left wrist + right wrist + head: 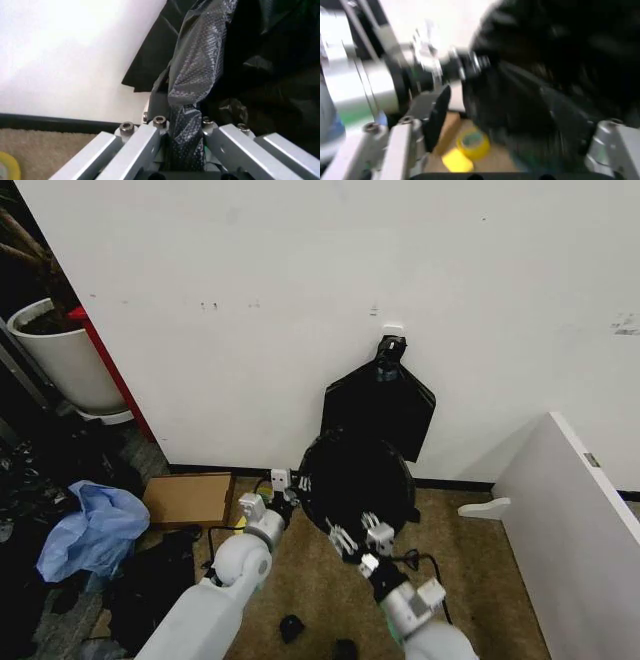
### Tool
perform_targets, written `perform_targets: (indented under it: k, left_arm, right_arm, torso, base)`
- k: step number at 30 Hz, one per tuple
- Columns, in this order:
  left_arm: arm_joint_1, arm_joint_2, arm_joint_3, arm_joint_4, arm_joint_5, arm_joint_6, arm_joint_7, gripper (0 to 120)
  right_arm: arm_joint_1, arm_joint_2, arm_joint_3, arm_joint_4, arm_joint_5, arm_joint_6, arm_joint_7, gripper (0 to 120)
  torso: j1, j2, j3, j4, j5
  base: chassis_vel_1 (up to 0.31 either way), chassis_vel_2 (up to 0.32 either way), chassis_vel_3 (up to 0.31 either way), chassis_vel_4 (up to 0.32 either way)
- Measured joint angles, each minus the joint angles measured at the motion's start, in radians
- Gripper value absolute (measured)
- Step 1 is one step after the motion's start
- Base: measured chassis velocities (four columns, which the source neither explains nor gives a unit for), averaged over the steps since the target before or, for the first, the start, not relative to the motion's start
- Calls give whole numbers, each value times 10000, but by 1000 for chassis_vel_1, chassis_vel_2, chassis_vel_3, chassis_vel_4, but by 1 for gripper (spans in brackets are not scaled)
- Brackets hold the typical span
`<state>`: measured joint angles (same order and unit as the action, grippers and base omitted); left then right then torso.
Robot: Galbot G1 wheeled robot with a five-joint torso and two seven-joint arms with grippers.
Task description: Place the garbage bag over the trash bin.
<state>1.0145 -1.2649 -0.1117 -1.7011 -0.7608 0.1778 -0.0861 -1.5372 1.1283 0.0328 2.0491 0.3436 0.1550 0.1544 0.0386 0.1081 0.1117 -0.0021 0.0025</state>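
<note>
Both arms reach up from the bottom of the head view toward the bag (358, 480), a round, open-mouthed black shape by the wall, draped over the bin so that none of the bin's white can be seen. The left gripper (285, 485) sits at the bag's left edge. The right gripper (355, 535) is at the bag's lower front with its fingers spread, and nothing can be seen between them. Above the bag, a flat black fan-shaped bundle (380, 405) hangs on the wall from a white hook (392, 332). To the left lie a cardboard sheet (188, 498), a blue cloth (95, 530) and a dark heap (150, 585); a white plant pot (65, 360) stands at the far left. A white panel (575, 510) angles in on the right.

From the left wrist, the left gripper (182, 150) is closed on a twisted strip of the bag (195, 75), pinched between its silver fingers (137, 148). The strip runs away from the gripper and the rest of the bag bulks just beside it. White wall, dark skirting and tan carpet show to one side.

From the right wrist, the view is blurred. The right gripper (500, 150) stands wide open with the bag (560, 75) near its fingers (395, 146), contact unclear. The left gripper (435, 63) shows farther off at the bag's edge. A yellow tape roll (472, 141) lies on the floor below.
</note>
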Motion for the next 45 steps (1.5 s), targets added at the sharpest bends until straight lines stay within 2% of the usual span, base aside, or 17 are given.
perform_targets:
  k: [1, 5, 9, 22, 34, 39, 45]
  left_arm:
    - [0, 0, 0, 0, 0, 0, 0, 0]
    - [-167, -11, -31, -265, -714, 606, -271, 0]
    - [-122, 37, -27, -540, -813, 782, -287, 0]
    - [520, 430, -36, -1441, -929, 947, -280, 0]
    - [1027, 679, 1, -2144, -887, 1057, -256, 0]
    - [1117, 772, 4, -2225, -828, 1046, -244, 0]
    - [1210, 1049, 16, -1946, -411, 754, -85, 0]
  right_arm:
    - [0, 0, 0, 0, 0, 0, 0, 71]
    - [-224, 52, -68, 13, -259, -1080, 1671, 88]
    - [-62, 155, -102, -156, -157, -1695, 2611, 98]
    - [477, 503, 143, -915, -117, -1695, 2971, 100]
    - [548, 576, 1085, -1962, -652, -1748, 3044, 100]
    - [198, 533, 1314, -1822, -862, -1777, 3196, 100]
    - [-332, 320, 1750, -1662, -1249, -2452, 4136, 100]
  torso:
    - [0, 0, 0, 0, 0]
    - [0, 0, 0, 1, 3]
    - [0, 0, 0, -1, 0]
    - [0, 0, 0, 3, 0]
    - [0, 0, 0, 2, 1]
    - [0, 0, 0, 2, 1]
    - [0, 0, 0, 0, 0]
  base:
    - [0, 0, 0, 0]
    - [0, 0, 0, 0]
    - [0, 0, 0, 0]
    - [0, 0, 0, 0]
    - [0, 0, 0, 0]
    - [0, 0, 0, 0]
    - [0, 0, 0, 0]
